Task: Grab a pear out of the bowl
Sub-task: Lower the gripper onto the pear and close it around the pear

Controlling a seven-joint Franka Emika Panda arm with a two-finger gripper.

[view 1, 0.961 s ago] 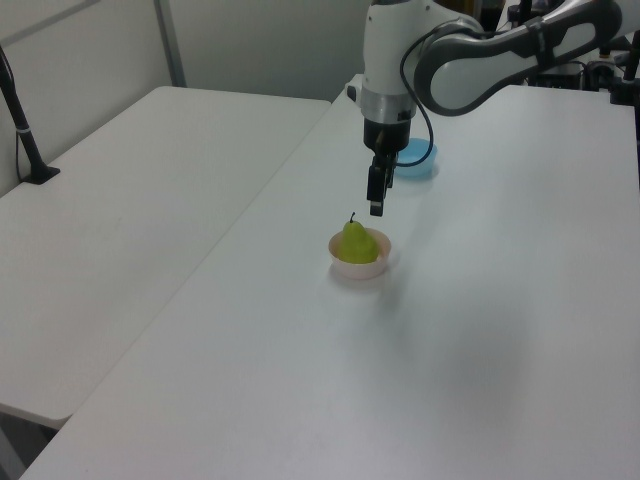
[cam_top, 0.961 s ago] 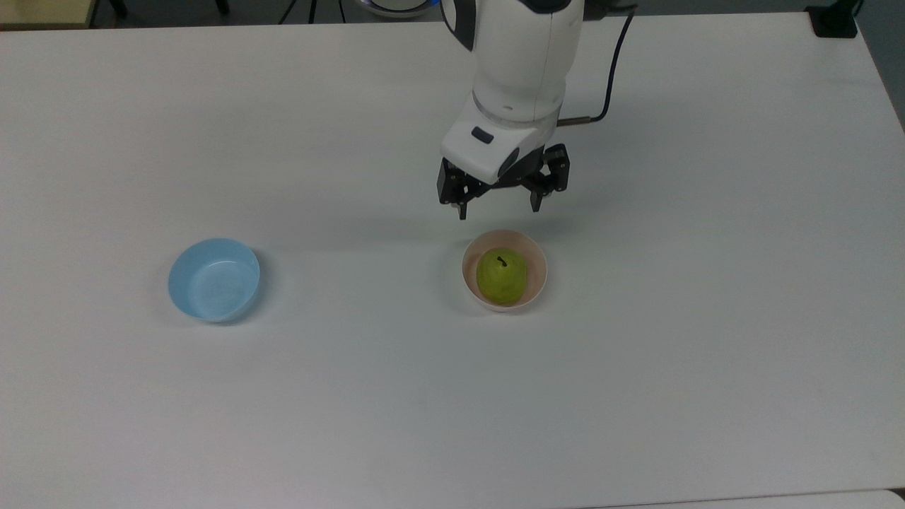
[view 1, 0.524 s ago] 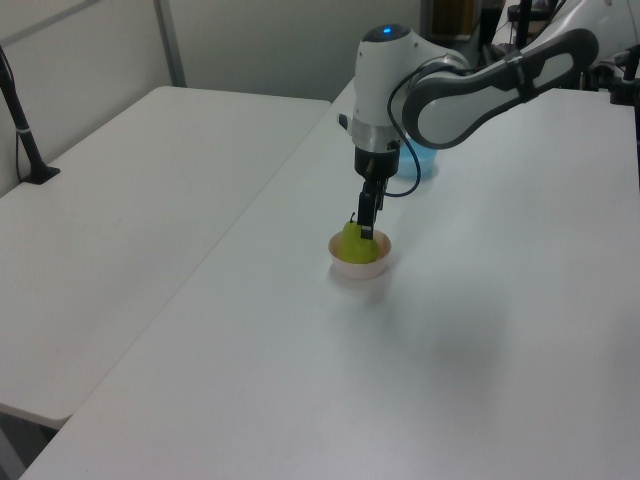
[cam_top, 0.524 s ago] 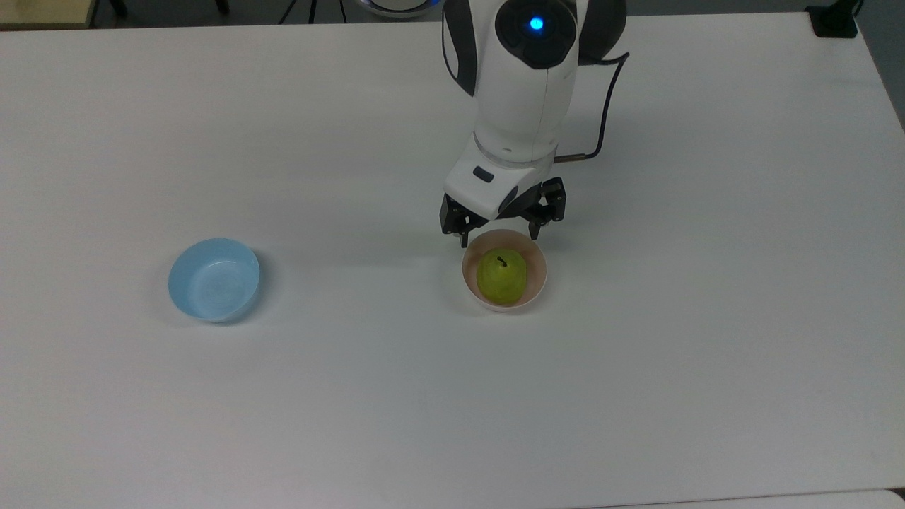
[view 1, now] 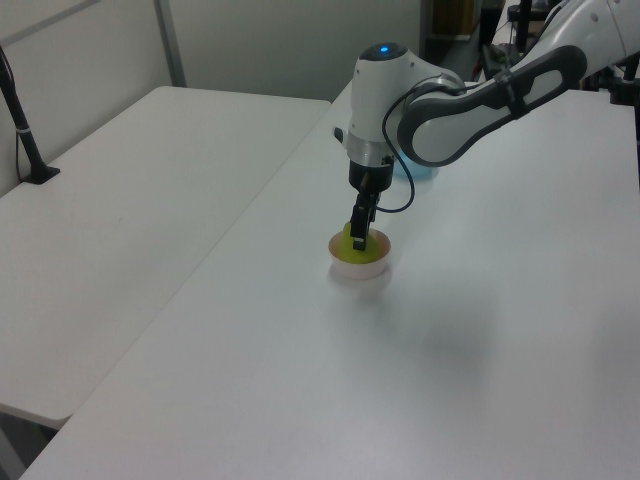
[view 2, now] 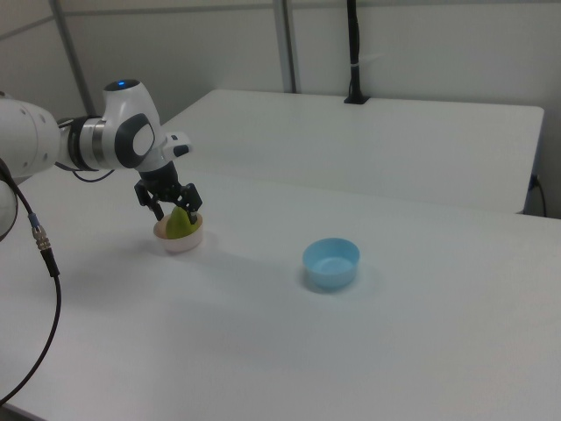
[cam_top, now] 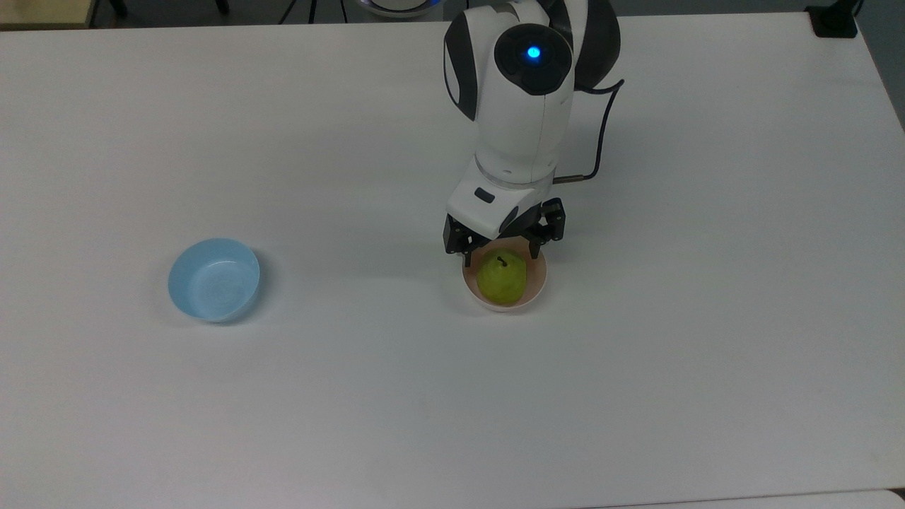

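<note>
Gripper (cam_top: 503, 249) fingers spread, straddling pear (cam_top: 502, 276) in pink bowl (cam_top: 539, 286); no contact visible. Fingertips visible over the bowl in top view; left view finger covers the pear's stem.

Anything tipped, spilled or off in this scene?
Nothing stands out. The pear sits stem-up in the pink bowl, the blue bowl stands upright apart from it, and the open gripper straddles the pear.

Pear (cam_top: 502, 277) sits in bowl (cam_top: 539, 283) on table (cam_top: 353, 389); second bowl (cam_top: 214, 279) well apart toward the top view's left.
</note>
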